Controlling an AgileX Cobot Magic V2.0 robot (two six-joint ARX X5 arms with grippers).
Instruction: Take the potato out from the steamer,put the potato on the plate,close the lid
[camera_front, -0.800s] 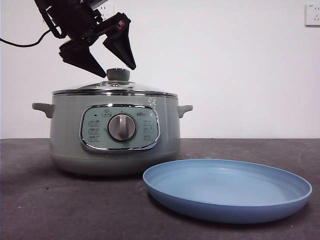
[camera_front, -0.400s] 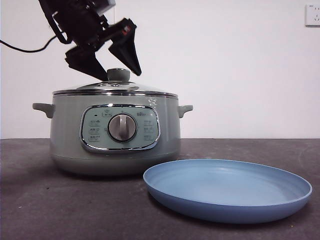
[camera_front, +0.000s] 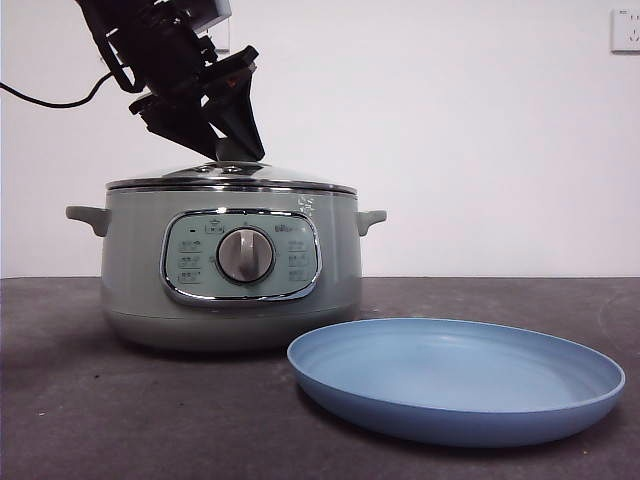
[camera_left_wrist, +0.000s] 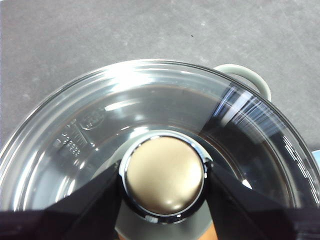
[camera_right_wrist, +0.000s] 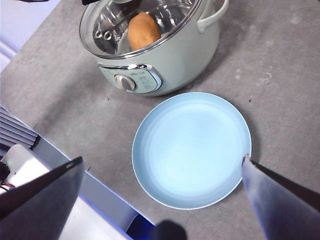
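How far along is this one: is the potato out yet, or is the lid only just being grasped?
Nothing is finished yet. The lid sits on the steamer, and the potato shows inside through the glass. In hand: the left gripper has its jaws shut on the lid's knob. Left: lift the lid, move the potato to the bare plate, close the lid. The right gripper waits open above the plate.

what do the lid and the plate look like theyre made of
The lid looks like clear glass with a chrome rim: the potato shows through it. The plate looks like matte light-blue plastic or melamine, with soft, dull highlights; glazed ceramic can't be ruled out.
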